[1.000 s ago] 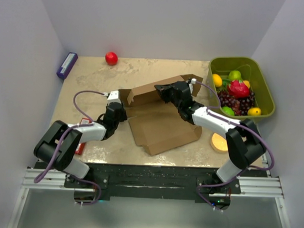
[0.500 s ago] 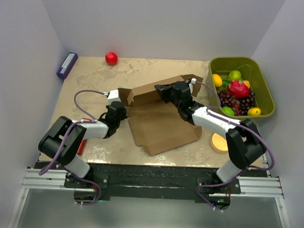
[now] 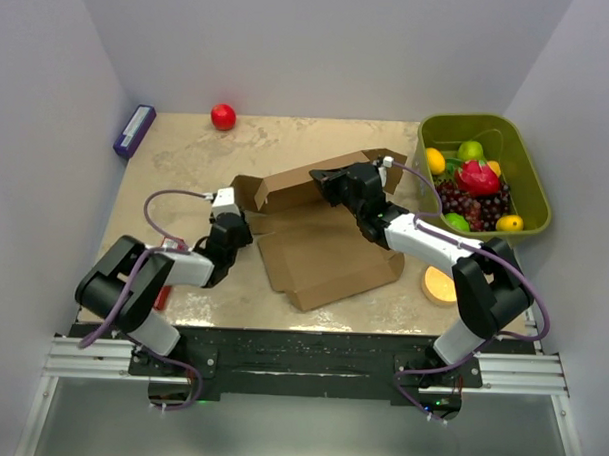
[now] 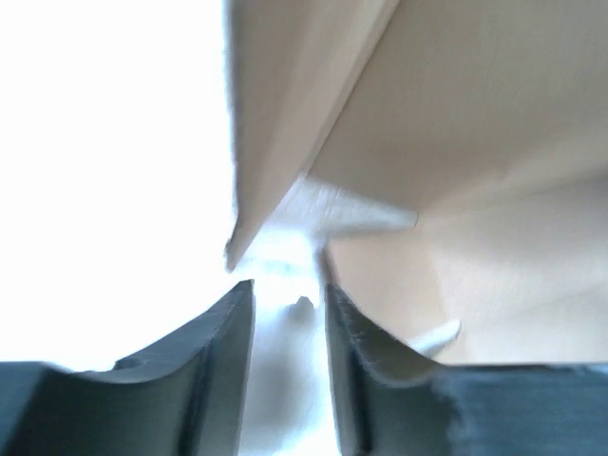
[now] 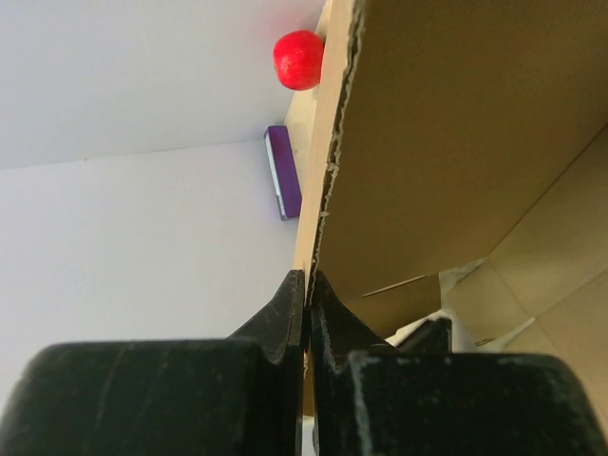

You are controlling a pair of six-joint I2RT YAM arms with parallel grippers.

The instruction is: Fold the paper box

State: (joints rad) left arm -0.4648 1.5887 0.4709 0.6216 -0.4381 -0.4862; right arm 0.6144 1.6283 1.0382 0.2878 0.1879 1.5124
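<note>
Two claws are engaged at the box (image 3: 329, 251). The right claw (image 5: 307, 281) is pressed together on the top edge of the raised back panel. It is judged that the panel is held upright in this way so that the other flaps can be worked. The left claw (image 4: 285, 296) is spread part-way, with nothing between its fingers (image 4: 214, 342). The corner of a side flap is set just ahead of the tips, and the claw is judged to be lined up for a pinch there.

The box is laid near the middle of the table (image 3: 187, 154). Its base is flat and opened toward the near edge, and its back panel is tilted up at the far side. Folding is judged to be at an early stage.

The pinch on the cardboard edge is confirmed only by the right wrist view; from above, that claw is seen merely at the panel. The left wrist view is washed out and blurred, so the flap's position is read from above. The green bin (image 3: 525, 211) is shown by the overhead view alone, close beside the box at the right.
</note>
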